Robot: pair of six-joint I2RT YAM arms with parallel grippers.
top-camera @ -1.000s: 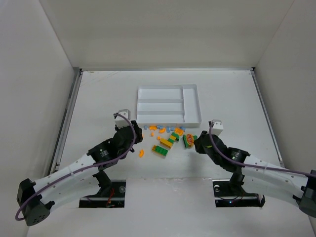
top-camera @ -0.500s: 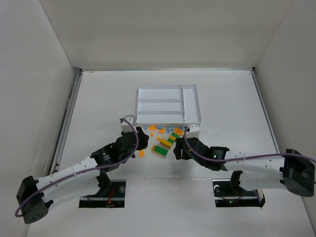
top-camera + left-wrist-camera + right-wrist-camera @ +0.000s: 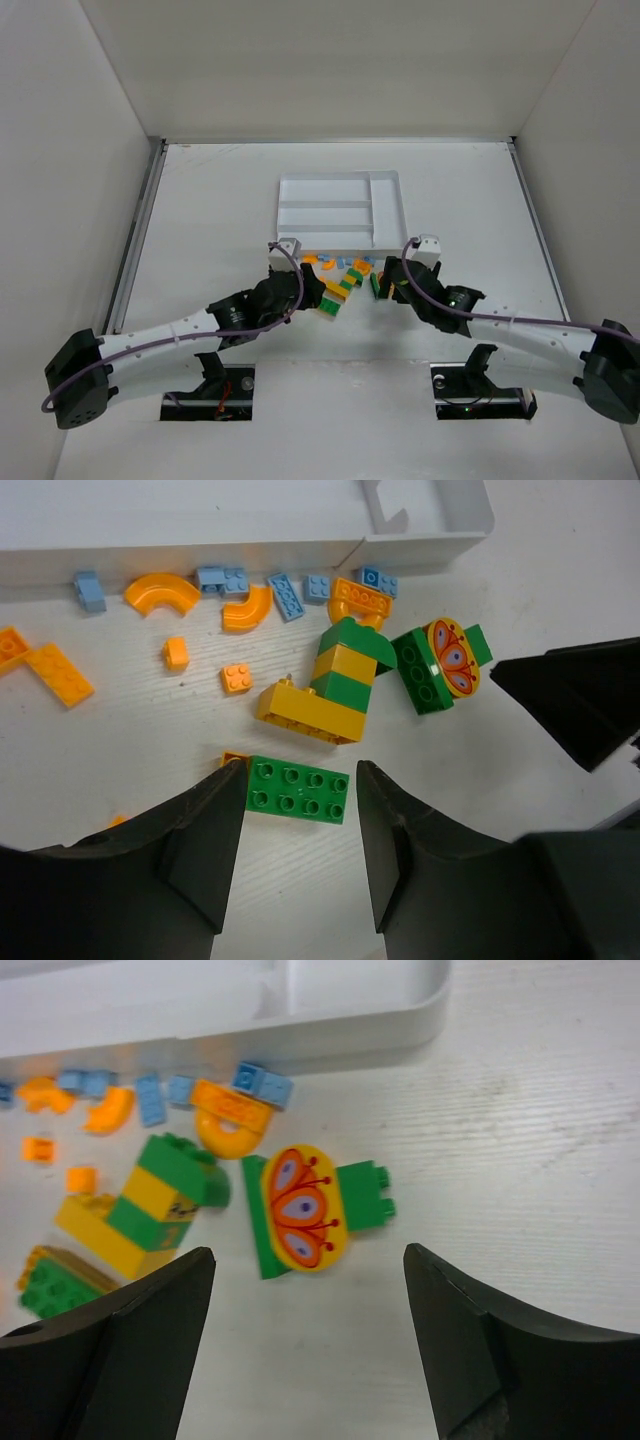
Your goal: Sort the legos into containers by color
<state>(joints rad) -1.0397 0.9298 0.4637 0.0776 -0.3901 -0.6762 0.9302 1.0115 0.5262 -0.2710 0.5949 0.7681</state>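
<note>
Landmark: a shallow white rectangular plastic tray [image 3: 340,178], with three long slots and one crosswise end slot, stood on the white table [image 3: 470,200].
Task things: the legos [image 3: 340,275], many small plastic bricks in green, orange, yellow and light blue, lay on the table outside the tray, along its wall on the arms' side.
Row nearest the tray: small light blue bricks [image 3: 224,578] and curved orange arch pieces [image 3: 162,592] lay just beside that wall.
Stack: a short stack of green and yellow bricks [image 3: 335,685] lay on its side, a little farther from the tray than the blue row.
Butterfly piece: a green plate with a yellow oval and an orange butterfly print [image 3: 305,1207] lay near the tray's corner at the crosswise-slot end, just beside the stack.
Green brick: a flat green brick with eight studs [image 3: 298,792] lay farther from the tray than the stack.
Left arm: the left gripper [image 3: 300,772] was well above the table with its jaws apart, short of the green eight-stud brick.
Right arm: the right gripper [image 3: 307,1255] had its jaws wide apart. The butterfly piece lay between its fingertips and the tray, not touched.
</note>
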